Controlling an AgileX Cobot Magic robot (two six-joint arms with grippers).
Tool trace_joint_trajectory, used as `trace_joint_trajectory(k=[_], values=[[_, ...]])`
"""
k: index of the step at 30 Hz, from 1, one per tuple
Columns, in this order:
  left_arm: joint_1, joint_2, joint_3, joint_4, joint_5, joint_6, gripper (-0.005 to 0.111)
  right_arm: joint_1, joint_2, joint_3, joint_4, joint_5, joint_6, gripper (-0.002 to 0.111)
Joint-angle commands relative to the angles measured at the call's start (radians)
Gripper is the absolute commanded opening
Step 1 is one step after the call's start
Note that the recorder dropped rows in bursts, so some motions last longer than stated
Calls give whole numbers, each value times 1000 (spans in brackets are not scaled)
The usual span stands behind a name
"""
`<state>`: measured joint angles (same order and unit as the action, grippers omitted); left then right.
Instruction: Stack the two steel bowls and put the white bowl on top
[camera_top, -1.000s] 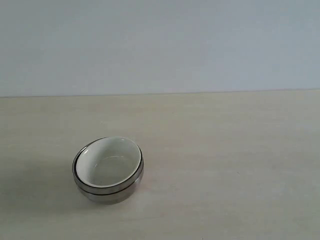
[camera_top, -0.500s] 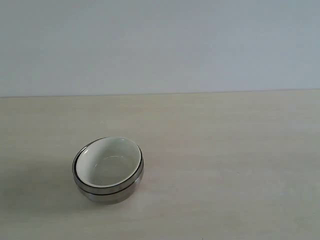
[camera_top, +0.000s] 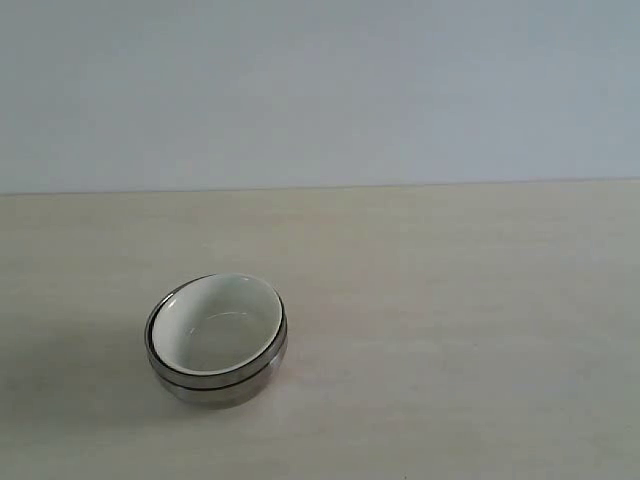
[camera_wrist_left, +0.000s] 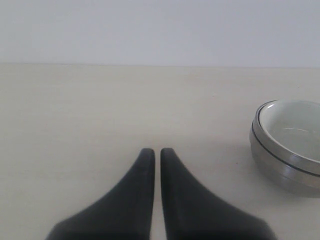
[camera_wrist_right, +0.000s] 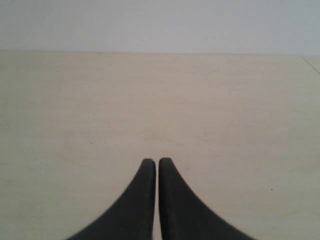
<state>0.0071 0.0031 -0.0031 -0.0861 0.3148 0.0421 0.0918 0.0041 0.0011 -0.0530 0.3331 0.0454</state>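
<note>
Exterior view: the stack sits on the tabletop (camera_top: 450, 330), front-left part of the frame, pale wall (camera_top: 320, 90) behind. White bowl (camera_top: 215, 325) is nested inside the steel bowls (camera_top: 222, 388), opening up, glossy inside. A dark seam line runs round the steel wall, approx. where one steel rim sits in the other. The rims look slightly tilted vs. the table.

Left wrist view: left gripper (camera_wrist_left: 157, 150) is clenched, black fingers (camera_wrist_left: 142, 185) tip to tip w/ only a hairline gap, holding nothing, over bare table. The stack is well apart from it, off to one side and cut by the frame edge. Steel band and seam are clear, white bowl inside.

Right wrist view: right gripper (camera_wrist_right: 157, 161) is likewise closed and empty, tips almost touching. Only tabletop and wall show beyond it.
</note>
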Motion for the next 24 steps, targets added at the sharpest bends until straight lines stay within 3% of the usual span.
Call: trace_joint_trajectory(k=[1, 8, 12, 24], values=[[-5, -3, 3, 0, -8, -5, 4, -2, -4, -1, -10, -13, -4, 0], [-5, -3, 3, 0, -8, -5, 4, -2, -4, -1, -10, -11, -37, 0], [-5, -3, 3, 0, -8, -5, 4, -2, -4, -1, -10, -11, -174, 0], [-5, -3, 3, 0, -8, -5, 4, -2, -4, -1, -10, -8, -142, 0]])
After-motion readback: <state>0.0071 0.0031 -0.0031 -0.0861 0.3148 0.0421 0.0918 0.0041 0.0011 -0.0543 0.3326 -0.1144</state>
